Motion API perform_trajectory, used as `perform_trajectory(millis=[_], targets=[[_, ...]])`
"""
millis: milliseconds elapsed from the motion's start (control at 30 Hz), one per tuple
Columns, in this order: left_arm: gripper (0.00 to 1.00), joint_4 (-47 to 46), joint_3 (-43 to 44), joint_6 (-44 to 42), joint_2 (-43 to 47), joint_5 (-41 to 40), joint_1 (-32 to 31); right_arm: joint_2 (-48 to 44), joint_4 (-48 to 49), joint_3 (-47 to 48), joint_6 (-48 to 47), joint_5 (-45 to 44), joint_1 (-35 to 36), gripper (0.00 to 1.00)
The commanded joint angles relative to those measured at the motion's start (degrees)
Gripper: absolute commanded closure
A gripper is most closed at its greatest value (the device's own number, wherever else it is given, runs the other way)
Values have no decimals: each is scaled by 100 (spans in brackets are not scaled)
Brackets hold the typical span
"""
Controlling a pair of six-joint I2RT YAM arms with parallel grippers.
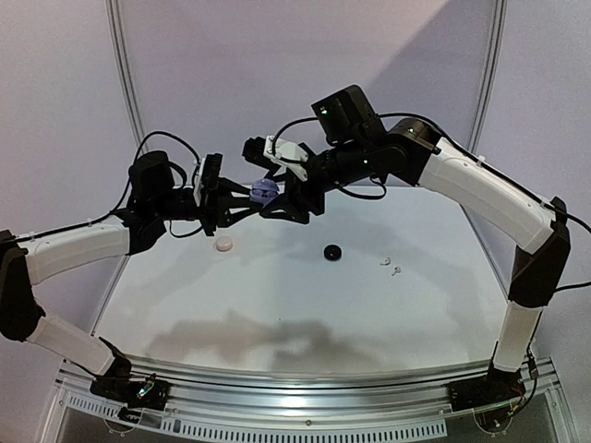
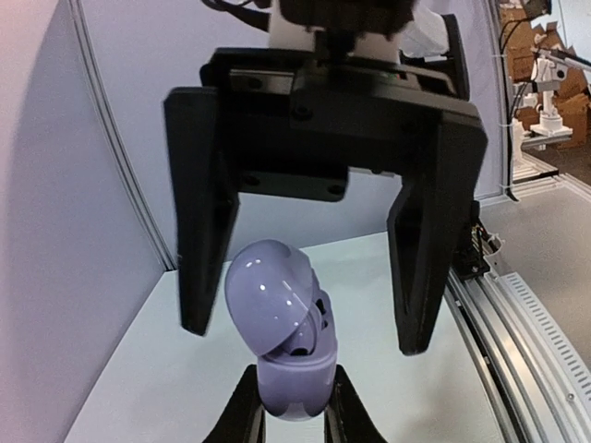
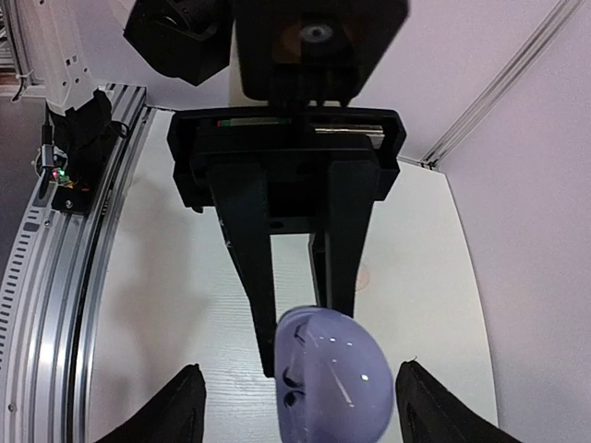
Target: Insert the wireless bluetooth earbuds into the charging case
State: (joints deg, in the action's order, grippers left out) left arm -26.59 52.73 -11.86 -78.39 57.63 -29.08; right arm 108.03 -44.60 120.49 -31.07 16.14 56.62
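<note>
Nearest, two tiny white earbuds (image 1: 391,266) lie loose on the tabletop (image 1: 277,314), well apart from a black round case (image 1: 331,252) and a pale round case (image 1: 223,245). Beyond, raised in the air, the left claw (image 2: 294,406) pinches the base of a lavender case (image 2: 277,314). Its lid is up, likely to present its sockets to the right claw (image 2: 309,332), whose jaws stand wide on either side with no earbud seen between them.

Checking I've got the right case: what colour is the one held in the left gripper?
The case is glossy pale lavender, clearest in the left wrist view.
</note>
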Motion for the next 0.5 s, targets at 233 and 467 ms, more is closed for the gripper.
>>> perform_trajectory(millis=[233,467], targets=[[100,288,270,1147,-10,-864,34,88,23,134,-274,-310,199,55],[100,367,290,1215,-14,-1052,35,78,116,117,-382,-498,292,53]])
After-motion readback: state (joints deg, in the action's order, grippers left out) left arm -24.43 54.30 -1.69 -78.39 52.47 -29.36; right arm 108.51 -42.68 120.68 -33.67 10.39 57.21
